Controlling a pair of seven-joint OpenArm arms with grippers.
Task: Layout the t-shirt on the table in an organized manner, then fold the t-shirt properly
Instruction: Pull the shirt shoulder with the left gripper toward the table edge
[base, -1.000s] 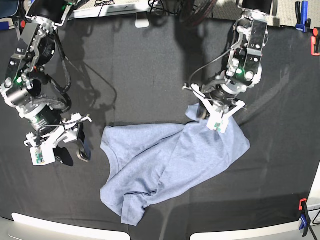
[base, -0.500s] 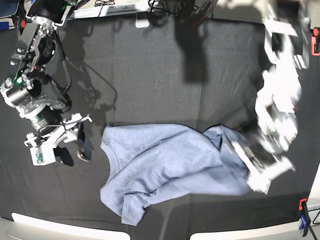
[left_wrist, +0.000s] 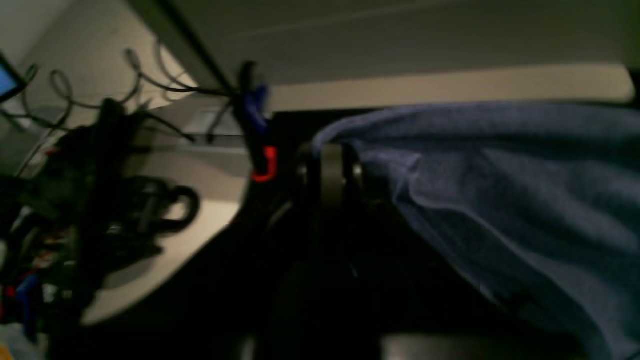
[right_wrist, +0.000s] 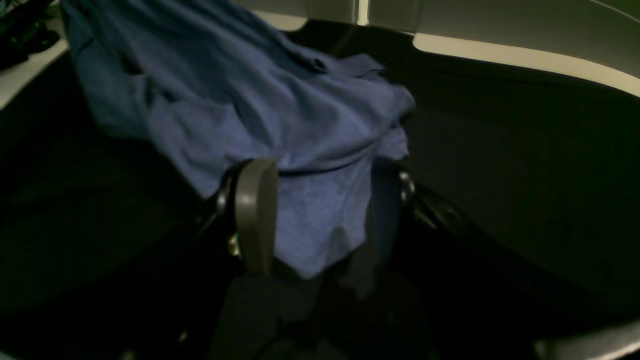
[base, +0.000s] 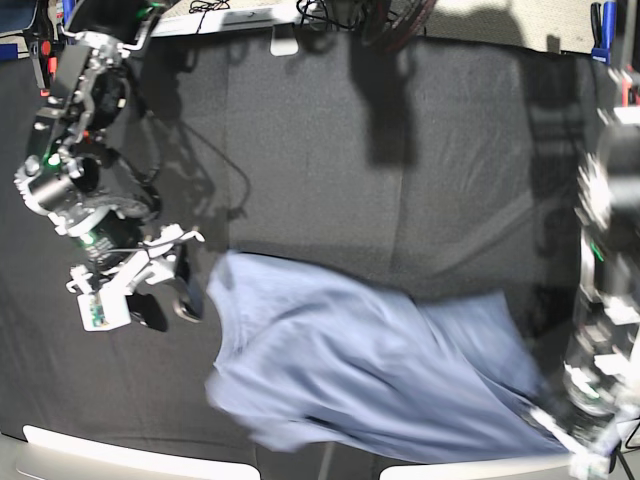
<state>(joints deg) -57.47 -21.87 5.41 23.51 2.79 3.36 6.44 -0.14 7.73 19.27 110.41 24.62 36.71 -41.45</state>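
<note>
Left gripper (base: 585, 445): I see it clamped on the t-shirt (base: 370, 370). Right gripper (base: 150, 290): part open, beside the shirt's edge.

The light blue-grey heathered cotton t-shirt (base: 370, 370) lies on the large dark cloth-covered table (base: 330, 160), spread across its near half from left of centre to the near right corner. The far half of the table lies behind it. The right gripper (base: 160, 290) sits just beside the shirt's left edge, jaws apart, apparently not touching the cloth. The left gripper (base: 585, 440) is at the near right corner, on the shirt's right end, closed on the fabric, which trails away from it to the left. An orange and blue clamp (base: 603, 25) sits at the table's far right edge.
</note>
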